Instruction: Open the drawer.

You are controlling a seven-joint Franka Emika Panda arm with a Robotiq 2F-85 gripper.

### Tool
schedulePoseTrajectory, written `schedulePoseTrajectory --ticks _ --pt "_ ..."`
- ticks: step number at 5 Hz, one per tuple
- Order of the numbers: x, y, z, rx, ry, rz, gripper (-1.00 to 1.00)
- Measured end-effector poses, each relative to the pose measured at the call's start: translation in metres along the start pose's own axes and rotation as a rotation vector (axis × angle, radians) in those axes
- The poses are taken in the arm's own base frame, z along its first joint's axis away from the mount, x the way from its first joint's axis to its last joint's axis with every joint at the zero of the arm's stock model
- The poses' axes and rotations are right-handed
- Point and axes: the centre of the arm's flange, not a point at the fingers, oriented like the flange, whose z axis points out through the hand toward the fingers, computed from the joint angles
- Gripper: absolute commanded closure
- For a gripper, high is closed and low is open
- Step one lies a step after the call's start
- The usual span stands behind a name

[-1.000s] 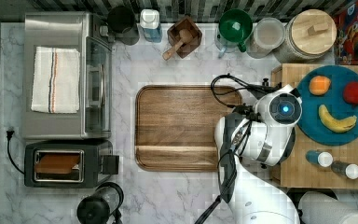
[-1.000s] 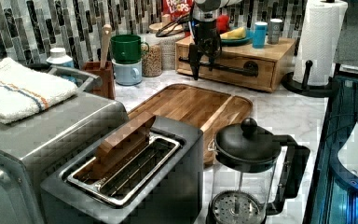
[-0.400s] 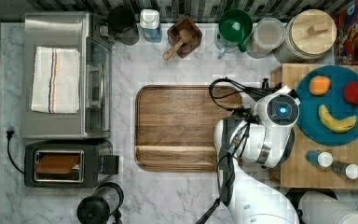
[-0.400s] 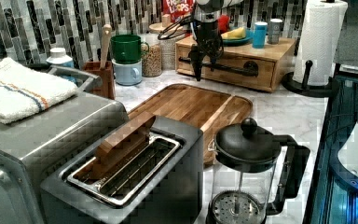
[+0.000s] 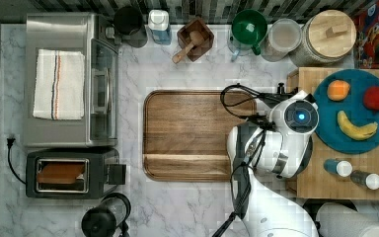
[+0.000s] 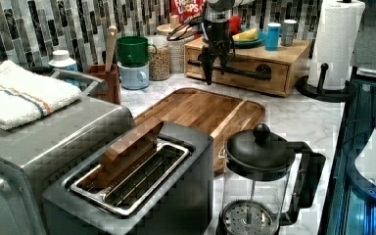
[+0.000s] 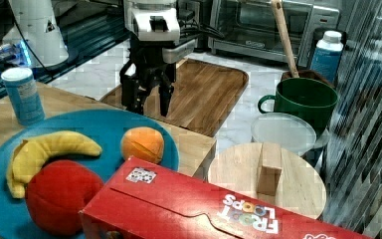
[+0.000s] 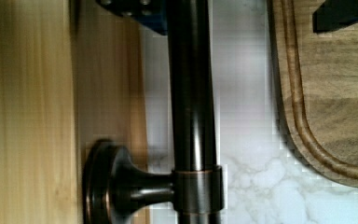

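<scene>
Black bar handle (image 8: 193, 93) of the shut drawer (image 6: 240, 66), under the fruit plate, sits between the wide-spread end effector (image 7: 149, 102) fingers, so closing and pulling toward the board (image 5: 192, 133) comes next.

Bare marble tabletop (image 6: 293, 117) lies before the drawer (image 6: 242, 73). The cutting board (image 6: 200, 110) lies low just beside it. A paper-towel stand (image 6: 335, 46) blocks one end.
</scene>
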Motion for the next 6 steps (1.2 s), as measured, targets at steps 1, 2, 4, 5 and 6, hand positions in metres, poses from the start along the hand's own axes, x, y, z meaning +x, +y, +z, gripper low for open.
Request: schedulePoseTrajectory --ticks 1,2,4,5,6 --pt "-0.001 0.001 -0.001 0.012 0.003 -0.007 -1.00" --pt "-0.003 0.002 -0.006 0.028 -0.012 0.008 -1.00" --pt "0.001 -0.023 -0.011 0.124 0.011 0.073 -1.00" --pt "0.006 -0.062 -0.010 0.137 0.003 0.033 -1.00" --pt "0.009 -0.103 -0.011 0.137 -0.008 0.000 -1.00"
